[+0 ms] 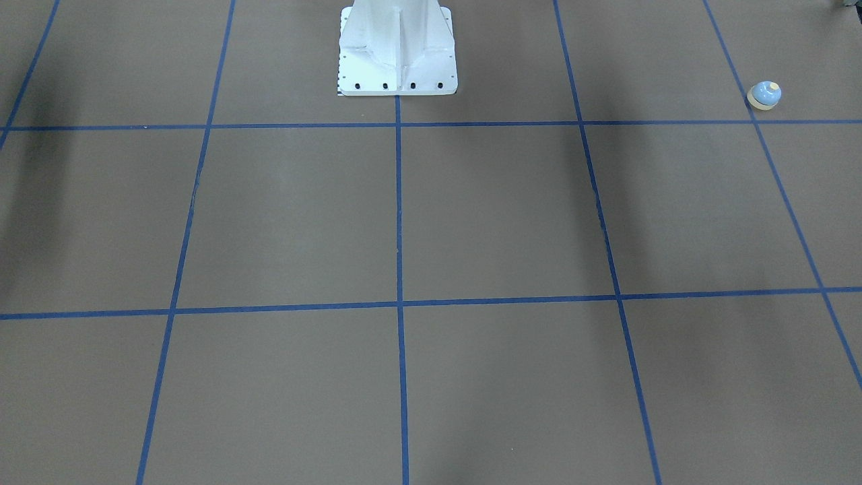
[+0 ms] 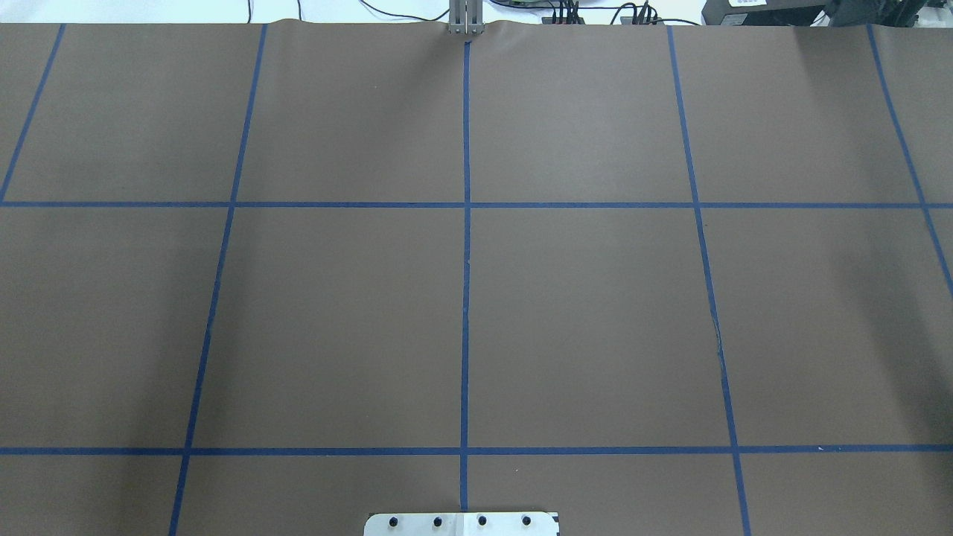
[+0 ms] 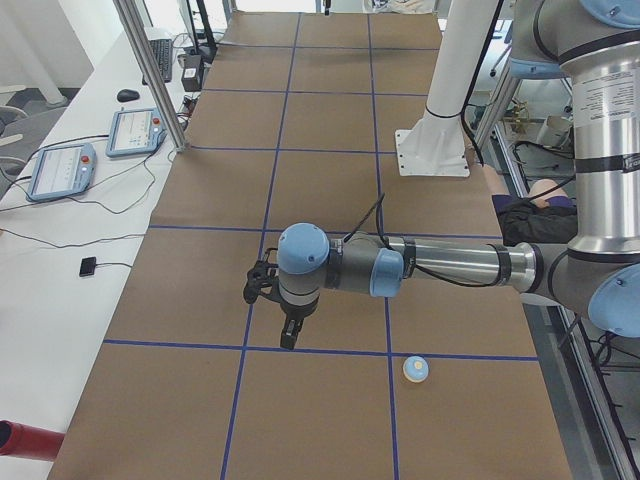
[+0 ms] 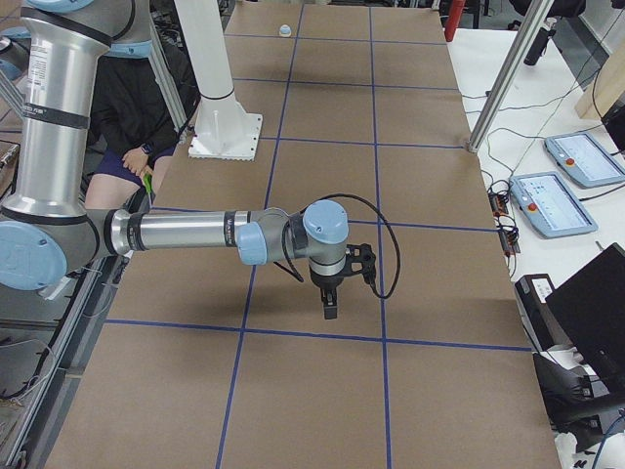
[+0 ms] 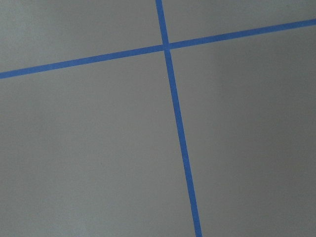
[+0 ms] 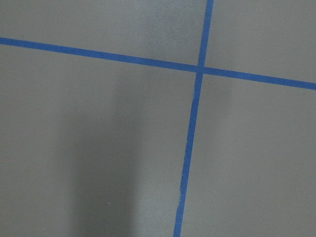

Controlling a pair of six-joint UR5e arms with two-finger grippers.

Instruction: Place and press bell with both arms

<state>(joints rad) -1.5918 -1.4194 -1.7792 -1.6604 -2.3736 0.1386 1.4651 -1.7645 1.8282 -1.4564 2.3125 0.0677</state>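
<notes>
The light-blue bell (image 1: pixel 764 95) with its cream button stands upright on the brown table, near the edge on the robot's left side. It also shows in the exterior left view (image 3: pixel 416 369) and, small and far, in the exterior right view (image 4: pixel 284 30). My left gripper (image 3: pixel 288 338) hangs above the table, pointing down, to the left of the bell in that view and apart from it. My right gripper (image 4: pixel 330 311) hangs over the table's other end, pointing down. Both grippers show only in the side views, so I cannot tell whether they are open or shut. Both wrist views show only table and blue tape.
The white bolted pedestal (image 1: pixel 397 54) stands at the robot's side of the table. Blue tape lines (image 2: pixel 466 223) mark a grid. Teach pendants (image 3: pixel 60 170) lie on the white side bench behind an aluminium post (image 3: pixel 150 70). A seated person (image 4: pixel 127 117) is beside the robot.
</notes>
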